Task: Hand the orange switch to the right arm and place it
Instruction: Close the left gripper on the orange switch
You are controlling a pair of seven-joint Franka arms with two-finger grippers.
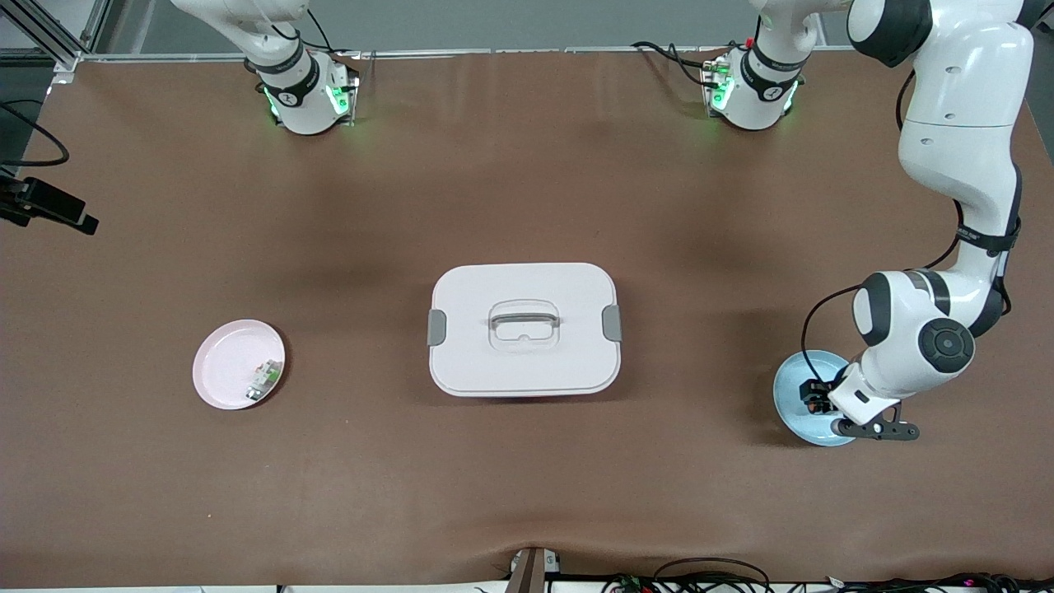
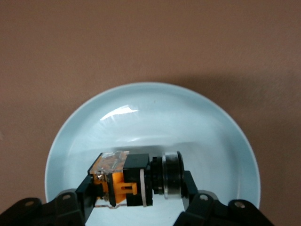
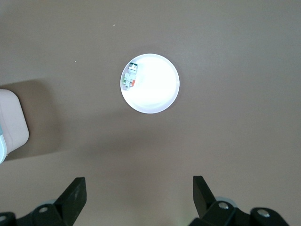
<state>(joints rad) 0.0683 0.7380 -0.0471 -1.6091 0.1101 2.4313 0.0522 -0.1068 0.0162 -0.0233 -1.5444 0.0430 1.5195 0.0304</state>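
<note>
A brown surface [image 1: 527, 478] seen from a high front camera, with two white robot arms based along its upper edge.

At the left arm's end of the surface sits a pale blue plate [image 1: 795, 387]. The left arm bends down over it, and the left end effector [image 1: 815, 402] is lowered into the plate. In the left wrist view, its two black fingers [image 2: 82, 200] are closed on the orange switch [image 2: 134, 181], one finger at each end of the part. The switch lies on its side between them, low in the bowl of the blue plate [image 2: 155, 117]: a clear, orange-marked block at one end, a black body in the middle, and a dark ring at the other end. Whether the switch touches the plate or is just clear of it cannot be told.

In the middle of the surface stands a white lidded box [image 1: 524, 328] with a recessed handle and grey clips at two sides.

Toward the right arm's end lies a pink plate [image 1: 230, 362] holding a small white-and-green part [image 1: 265, 379] near its rim.

The right arm waits. In the right wrist view, the right end effector [image 3: 140, 193] hangs high over the bare surface with its fingers spread wide and nothing between them; the pink plate [image 3: 155, 89] and its small part [image 3: 130, 75] show well below it.
</note>
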